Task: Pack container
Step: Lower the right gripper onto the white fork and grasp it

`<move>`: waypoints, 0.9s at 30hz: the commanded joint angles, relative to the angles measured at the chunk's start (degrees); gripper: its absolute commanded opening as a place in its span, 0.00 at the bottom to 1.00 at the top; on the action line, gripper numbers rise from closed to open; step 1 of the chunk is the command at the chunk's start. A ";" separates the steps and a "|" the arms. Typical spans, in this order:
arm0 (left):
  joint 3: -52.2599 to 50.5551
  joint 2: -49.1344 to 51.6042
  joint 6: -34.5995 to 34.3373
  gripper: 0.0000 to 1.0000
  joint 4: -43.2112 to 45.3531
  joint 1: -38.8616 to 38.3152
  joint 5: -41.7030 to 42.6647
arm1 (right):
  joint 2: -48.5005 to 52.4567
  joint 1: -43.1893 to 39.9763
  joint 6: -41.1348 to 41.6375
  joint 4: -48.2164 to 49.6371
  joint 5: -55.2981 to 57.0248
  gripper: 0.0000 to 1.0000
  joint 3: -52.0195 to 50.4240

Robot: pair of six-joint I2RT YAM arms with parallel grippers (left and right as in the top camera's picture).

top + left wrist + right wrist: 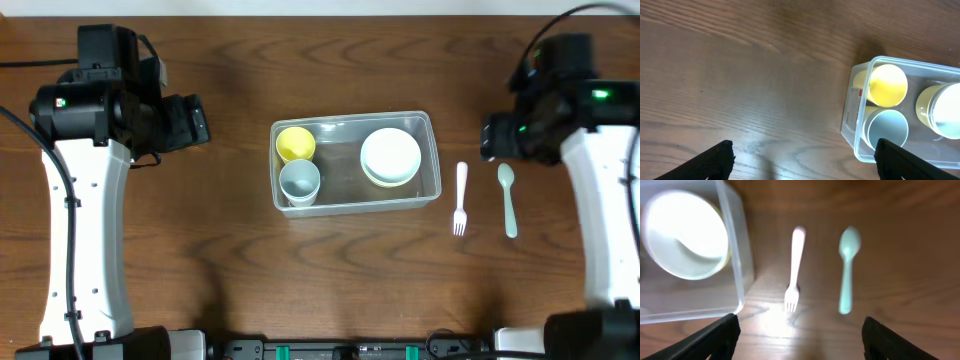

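Blur makes the fork point(794, 270) and spoon point(847, 270) fuzzy. The container point(849, 117) runs off the edge. Left gripper point(804, 150) and right gripper point(800, 324) are spread wide, empty.

Dark wood-grain table point(220, 260), soft overhead glare

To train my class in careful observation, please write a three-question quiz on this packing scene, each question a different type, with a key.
1. Multiple choice: which lies outside the container? A yellow cup; B white fork; C stacked bowls.
2. True or false: the left gripper is open and empty.
3. How many cups stand inside the container?
Key: 1 B; 2 true; 3 two.
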 commanded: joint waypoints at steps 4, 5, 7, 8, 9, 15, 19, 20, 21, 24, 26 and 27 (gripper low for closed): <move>-0.44 0.31 -0.07 0.90 -0.24 0.20 -0.28 | 2.43 2.69 5.01 5.90 -1.81 0.79 -13.49; -0.44 0.31 -0.07 0.90 -0.24 0.20 -0.28 | 2.49 2.97 5.31 7.17 -1.88 0.79 -15.56; -0.44 0.31 -0.07 0.90 -0.22 0.20 -0.28 | 2.49 3.63 5.42 8.83 -1.90 0.79 -18.80; -0.44 0.31 -0.07 0.90 -0.22 0.20 -0.28 | 2.49 4.04 5.42 9.53 -1.88 0.79 -20.31; -0.44 0.31 -0.07 0.90 -0.22 0.20 -0.28 | 2.49 4.44 5.42 10.19 -1.86 0.79 -21.68; -0.44 0.31 -0.07 0.90 -0.22 0.20 -0.28 | 2.49 6.08 5.42 15.76 -1.68 0.79 -28.37; -0.44 0.31 -0.07 0.90 -0.24 0.20 -0.28 | 2.60 6.45 6.51 21.09 -1.68 0.79 -32.54; -0.44 0.31 -0.07 0.90 -0.24 0.20 -0.28 | 2.62 6.47 7.02 22.23 -1.68 0.79 -33.44; -0.44 0.31 -0.07 0.90 -0.26 0.20 -0.28 | 2.64 6.47 7.19 23.39 -1.68 0.79 -34.34; -0.44 0.31 -0.07 0.90 -0.26 0.20 -0.28 | 2.64 6.49 7.39 26.18 -1.68 0.79 -36.46; -0.44 0.31 -0.07 0.90 -0.26 0.20 -0.28 | 2.64 6.49 7.37 27.63 -1.68 0.79 -37.57; -0.44 0.31 -0.07 0.90 -0.26 0.20 -0.28 | 2.64 6.49 7.37 28.33 -1.68 0.79 -38.14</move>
